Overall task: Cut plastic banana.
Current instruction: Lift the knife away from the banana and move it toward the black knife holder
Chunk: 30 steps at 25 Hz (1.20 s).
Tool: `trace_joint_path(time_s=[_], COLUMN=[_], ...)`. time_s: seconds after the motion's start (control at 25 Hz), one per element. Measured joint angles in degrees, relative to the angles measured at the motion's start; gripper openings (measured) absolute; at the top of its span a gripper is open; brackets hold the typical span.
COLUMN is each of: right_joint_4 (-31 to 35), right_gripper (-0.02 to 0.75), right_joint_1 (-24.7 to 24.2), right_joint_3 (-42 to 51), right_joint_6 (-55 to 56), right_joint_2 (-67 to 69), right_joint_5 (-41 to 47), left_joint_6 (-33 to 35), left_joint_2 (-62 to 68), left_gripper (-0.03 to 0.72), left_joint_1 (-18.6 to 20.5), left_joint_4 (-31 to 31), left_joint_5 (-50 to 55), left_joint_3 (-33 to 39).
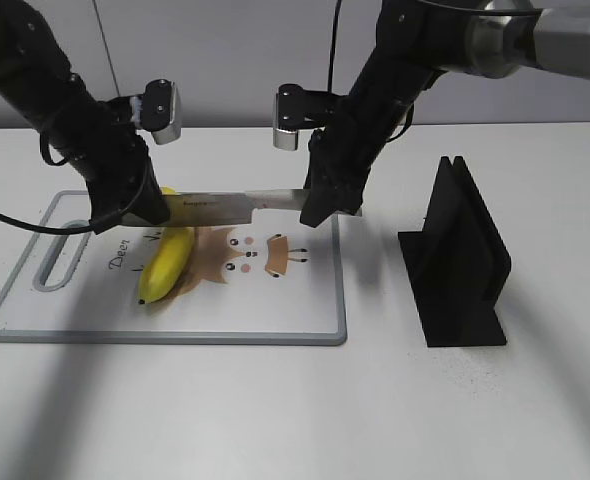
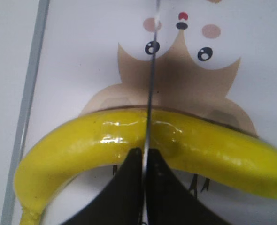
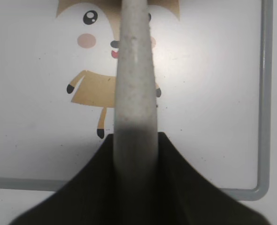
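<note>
Right gripper point(image 1: 320, 205) is clamped tight on the pale handle of the knife point(image 1: 237, 206), its dark fingers point(image 3: 185, 187) wrapped round both sides of it in the right wrist view. The blade runs level out to the left, where the left gripper point(image 1: 140, 208) has its fingers point(image 2: 124, 187) pinched together on the thin steel near the tip, seen edge-on in the left wrist view. Directly under that edge lies the plastic banana point(image 1: 167, 258), glossy yellow, lying flat and whole on the cutting board point(image 1: 305, 310) with its stem end toward the board's far rim. The blade crosses the banana near its middle; whether it touches the skin, can't tell. Off to the right stands a black knife holder point(image 1: 460, 255), well apart from the board.
</note>
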Motion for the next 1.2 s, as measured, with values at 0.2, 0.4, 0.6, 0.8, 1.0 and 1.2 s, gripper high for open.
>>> trace_joint_path(time_s=[0.2, 0.4, 0.6, 0.8, 1.0, 1.2], right_joint_4=[0.0, 0.0, 0.0, 0.6, 1.2, 1.1], right_gripper=[0.183, 0.183, 0.183, 0.183, 0.183, 0.183], right_joint_1=[0.0, 0.0, 0.0, 0.1, 0.2, 0.2], right_joint_3=[0.0, 0.0, 0.0, 0.0, 0.0, -2.1], right_joint_6=[-0.1, -0.1, -0.1, 0.2, 0.6, 0.8], right_joint_2=[0.0, 0.0, 0.0, 0.2, 0.3, 0.3], right_joint_5=[0.0, 0.0, 0.0, -0.2, -0.6, 0.2], left_joint_6=[0.0, 0.0, 0.0, -0.3, -0.4, -0.4], left_joint_2=[0.0, 0.0, 0.0, 0.0, -1.5, -4.7], left_gripper=[0.002, 0.001, 0.003, 0.093, 0.214, 0.291], left_joint_1=[0.0, 0.0, 0.0, -0.1, -0.2, -0.2], left_joint_4=[0.0, 0.0, -0.2, -0.4, -0.4, -0.4], left_joint_5=[0.0, 0.0, 0.0, -0.8, -0.8, 0.1], left_joint_3=[0.0, 0.0, 0.0, 0.3, 0.6, 0.6])
